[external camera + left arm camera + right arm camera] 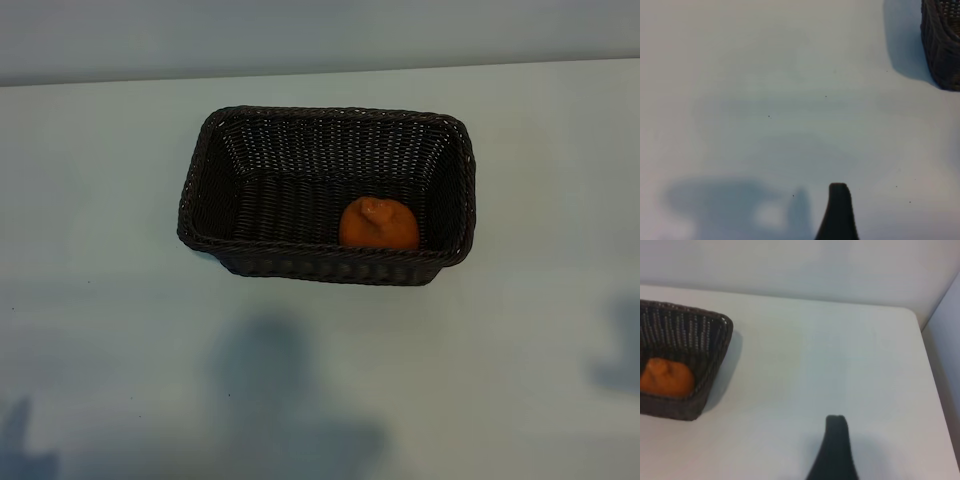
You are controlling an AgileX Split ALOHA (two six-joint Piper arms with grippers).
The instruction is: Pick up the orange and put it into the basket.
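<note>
- Orange peel against dark wicker is what the exterior view gives me: the orange (378, 224) lies inside the basket (195, 200), on its floor at the near right corner, puckered stem end up, touching or nearly touching the near wall. The basket stands mid-table on the pale table (100, 300). Neither of my 2 grippers shows here, only soft shadows near the front edge and at the right.
- Left wrist view: 1 dark fingertip of my left gripper (838, 210) pokes up over bare table. I am spread wide and hold nothing. A corner of the basket's outer wall (942, 45) sits well apart from me, and the orange is hidden from this camera.
- Right wrist view: 1 fingertip of my right gripper (836, 447) hangs over bare table, also spread wide and empty. The basket's right end (710, 355) is off to my left, with the orange (666, 377) resting inside against the near wall.
- My judgement: the placing looks done, so the risk now lies in any further motion. If my right arm swings left, low across the table, it could clip the braided rim, shove or tip the basket, and roll the orange about or out.
</note>
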